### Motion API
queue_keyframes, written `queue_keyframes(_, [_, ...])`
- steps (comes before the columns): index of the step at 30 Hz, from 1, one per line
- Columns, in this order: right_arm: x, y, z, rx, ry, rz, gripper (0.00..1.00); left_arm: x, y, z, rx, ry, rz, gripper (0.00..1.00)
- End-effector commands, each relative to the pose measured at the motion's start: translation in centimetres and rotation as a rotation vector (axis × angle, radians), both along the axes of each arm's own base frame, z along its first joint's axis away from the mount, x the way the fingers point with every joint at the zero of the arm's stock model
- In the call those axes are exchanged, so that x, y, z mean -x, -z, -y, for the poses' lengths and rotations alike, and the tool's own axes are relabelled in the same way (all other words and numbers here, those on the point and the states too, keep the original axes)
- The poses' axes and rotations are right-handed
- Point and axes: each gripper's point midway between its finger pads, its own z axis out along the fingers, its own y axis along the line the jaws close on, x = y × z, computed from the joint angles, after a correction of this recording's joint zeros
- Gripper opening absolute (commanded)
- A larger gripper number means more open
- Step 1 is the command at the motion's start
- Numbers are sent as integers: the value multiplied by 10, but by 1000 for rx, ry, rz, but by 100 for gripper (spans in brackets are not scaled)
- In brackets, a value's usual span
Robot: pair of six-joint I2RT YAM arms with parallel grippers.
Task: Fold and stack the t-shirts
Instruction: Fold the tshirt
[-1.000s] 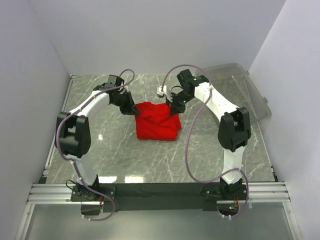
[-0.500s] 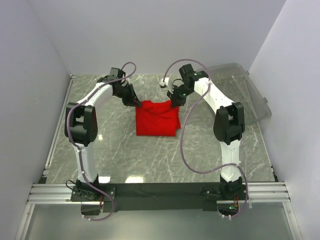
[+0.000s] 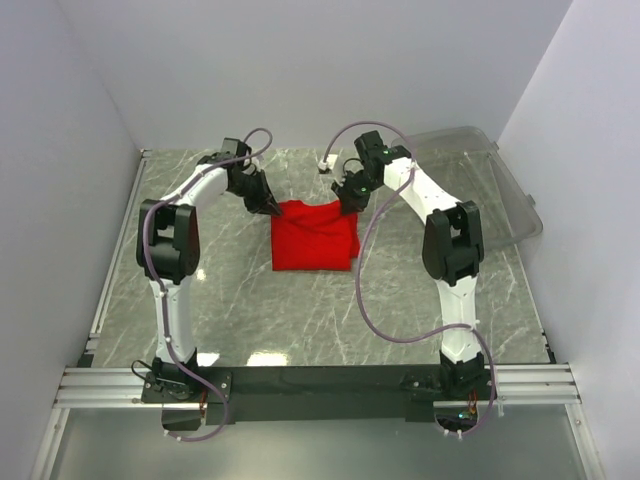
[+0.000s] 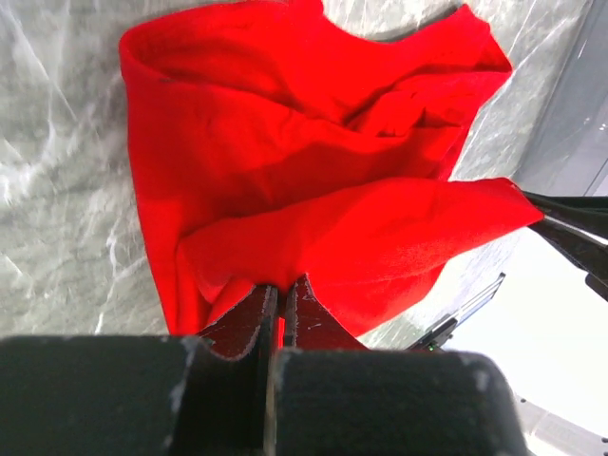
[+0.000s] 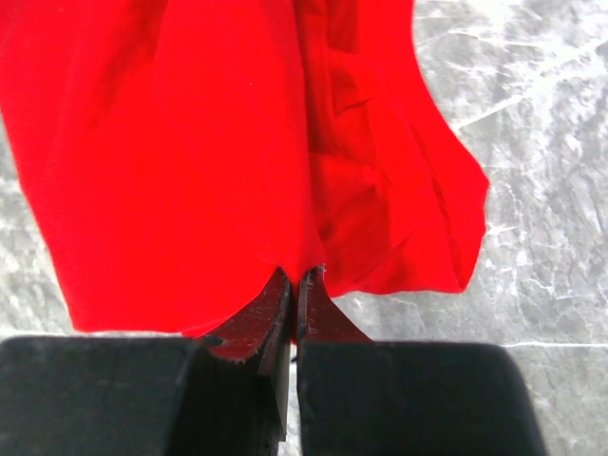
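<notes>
Red t-shirt [image 3: 312,240] sits mid-table, toward the far half, on the marble table [image 3: 250,310], well apart from the clear plastic bin [image 3: 505,195] at the far right.

Change over the last second: both grippers have carried the shirt's far edge away from the bases. The cloth was a rumpled lump with a skewed outline; now it is a squarer patch with the far edge pulled nearly straight between the two pinch points. Both arms have swung their elbows in and up to reach further out.

Left gripper [image 3: 272,209]: jaws pressed together on the far-left corner, cloth pinched between the tips in the left wrist view. Right gripper [image 3: 347,206]: same, clamped on the far-right corner.

Read: this looks like a drag-and-flatten or a fold layer being laid out, not a finished fold. The wrist views show overlapping layers and creases, so it still needs smoothing. Nothing to stack on yet.

Count: 1 t-shirt, 2 grippers, both holding it, 1 bin, 1 table. No second shirt in any view.
</notes>
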Motion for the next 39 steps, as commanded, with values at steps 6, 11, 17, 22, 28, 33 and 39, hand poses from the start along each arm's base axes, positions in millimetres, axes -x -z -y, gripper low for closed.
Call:
queue_keyframes(6, [-62,-30,3,-47,328,125,74,-50,-39,-11,-31,-102,156,56])
queue_keyframes(11, [-69,-72,7,-135,437,156,86,-70,-97,-26,-72,-174,338,71])
queue_keyframes(17, [-15,-110,-21,-369,195,18,63,-30,-137,-9,67,-47,460,64])
queue_keyframes(22, [33,-79,-38,-430,121,-309,0,16,-116,24,298,93,353,46])
queue_keyframes(28, [50,-35,-46,-438,184,-546,0,40,-73,63,379,194,209,40])
queue_keyframes(33, [35,-7,-52,-427,249,-598,0,37,-37,76,388,197,140,40])
queue_keyframes(39, [9,22,-57,-409,364,-643,0,36,-4,75,359,196,80,41])
